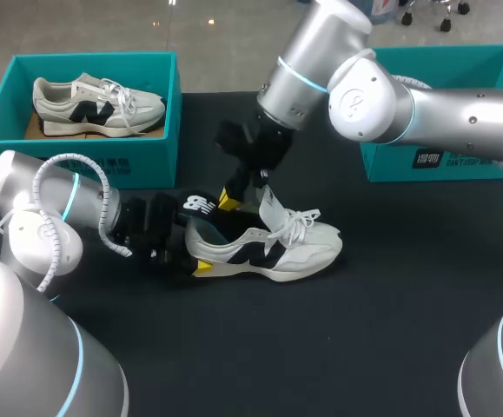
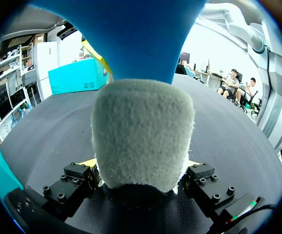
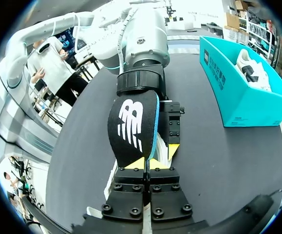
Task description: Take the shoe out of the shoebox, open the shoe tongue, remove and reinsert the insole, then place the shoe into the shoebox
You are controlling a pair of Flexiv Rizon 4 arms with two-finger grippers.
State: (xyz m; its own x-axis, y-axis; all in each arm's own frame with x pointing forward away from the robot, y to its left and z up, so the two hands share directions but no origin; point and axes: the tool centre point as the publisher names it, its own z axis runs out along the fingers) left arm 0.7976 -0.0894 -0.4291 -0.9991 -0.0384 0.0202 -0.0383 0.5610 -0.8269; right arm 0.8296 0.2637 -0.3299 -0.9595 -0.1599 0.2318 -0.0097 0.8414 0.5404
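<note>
1. Now a white, grey and black lace-up shoe (image 1: pixel 277 248) is seen standing on its sole near the middle of the black table (image 1: pixel 407 304), with its toe turned to the right edge.
2. The fuzzy grey heel of the shoe is squeezed from both sides by the left gripper (image 2: pixel 141 168). Its jaws are closed on the shoe and are kept apart only by the heel.
3. A flat black insole (image 3: pixel 131 124) with a white mark and a blue underside is pinched by the right gripper (image 3: pixel 148 163). Its jaws are nearly together, with just the thin insole between them.
4. The heel end of the insole is held up out of the shoe and leans over the left gripper. Its front part is still inside the shoe.
5. An open teal cardboard shoebox (image 1: pixel 160 113) is set at the far left corner of the table. A second shoe (image 1: pixel 95 104) of the same kind is laid inside it.
6. A second teal box (image 1: pixel 425 161) is set at the far right edge.
</note>
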